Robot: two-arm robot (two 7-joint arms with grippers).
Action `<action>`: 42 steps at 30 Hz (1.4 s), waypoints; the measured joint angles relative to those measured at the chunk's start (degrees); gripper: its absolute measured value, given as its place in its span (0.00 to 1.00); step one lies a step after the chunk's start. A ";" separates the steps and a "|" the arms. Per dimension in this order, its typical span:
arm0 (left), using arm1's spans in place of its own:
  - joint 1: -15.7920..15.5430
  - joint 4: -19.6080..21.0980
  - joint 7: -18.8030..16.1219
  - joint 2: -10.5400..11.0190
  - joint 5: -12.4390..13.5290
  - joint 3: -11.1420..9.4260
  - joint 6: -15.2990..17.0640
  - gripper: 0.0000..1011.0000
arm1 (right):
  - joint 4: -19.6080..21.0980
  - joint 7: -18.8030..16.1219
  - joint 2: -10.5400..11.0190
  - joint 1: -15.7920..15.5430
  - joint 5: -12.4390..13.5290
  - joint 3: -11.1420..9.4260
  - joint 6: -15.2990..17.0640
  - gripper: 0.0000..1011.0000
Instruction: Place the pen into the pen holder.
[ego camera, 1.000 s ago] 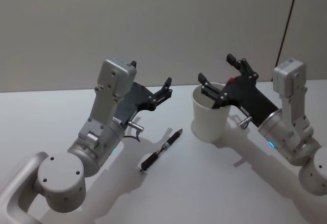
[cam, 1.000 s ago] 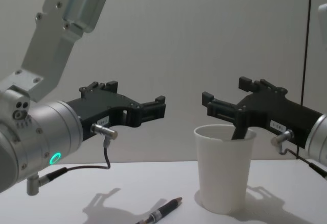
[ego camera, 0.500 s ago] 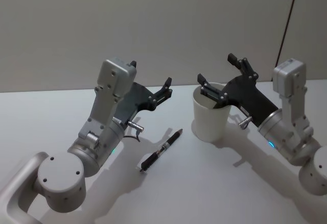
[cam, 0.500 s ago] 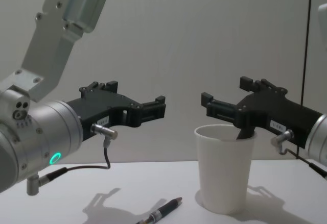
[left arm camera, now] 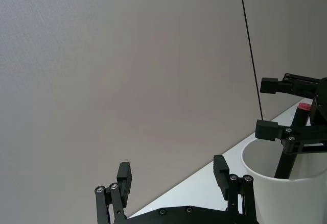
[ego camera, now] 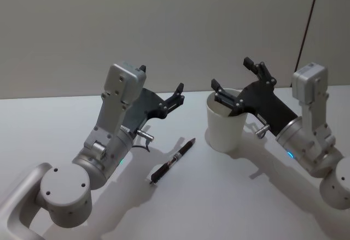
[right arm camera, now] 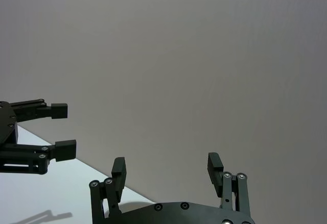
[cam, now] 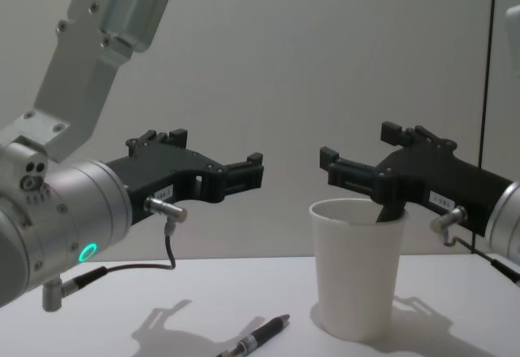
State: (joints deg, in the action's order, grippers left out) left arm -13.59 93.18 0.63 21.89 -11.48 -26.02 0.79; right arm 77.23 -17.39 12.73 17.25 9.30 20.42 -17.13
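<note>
Little has moved since half a second ago: pen (ego camera: 172, 161) on the same spot, both arms as they were (right one perhaps a hair further toward the left arm, in the chest view).

Pen: flat on the white table (ego camera: 219, 202), lying diagonally, upper end toward the pen holder (ego camera: 224, 133) but clear of it. Untouched by either gripper.

Pen holder: upright on the table, right of the pen. A slim dark object leans inside at the far rim; cannot tell what it is.

Left gripper (ego camera: 161, 80): raised above the table, behind the pen, fingers spread wide, nothing between them.

Right gripper (ego camera: 231, 72): held at the holder's rim, lower finger over the mouth, fingers likewise spread and empty. The two grippers face each other, well apart.
</note>
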 joint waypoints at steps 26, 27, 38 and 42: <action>0.00 0.00 0.00 0.00 0.00 0.00 0.00 0.99 | 8.58 -4.41 10.17 -5.92 12.11 -7.34 1.90 0.99; 0.00 0.00 0.00 0.00 0.00 0.00 0.00 0.99 | 8.69 -4.50 10.89 -6.38 12.52 -7.88 2.47 0.99; 0.45 0.65 1.87 0.60 -0.12 0.07 0.64 0.99 | 9.05 -4.90 15.39 -8.82 14.35 -11.06 4.96 0.99; 1.09 1.79 3.77 1.49 -0.78 0.19 1.73 0.99 | 9.10 -4.97 16.22 -9.31 14.70 -11.68 5.46 0.99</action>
State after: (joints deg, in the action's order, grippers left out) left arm -12.49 94.97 4.39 23.38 -12.26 -25.83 2.52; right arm 86.33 -22.36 28.96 7.93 24.01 8.74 -11.66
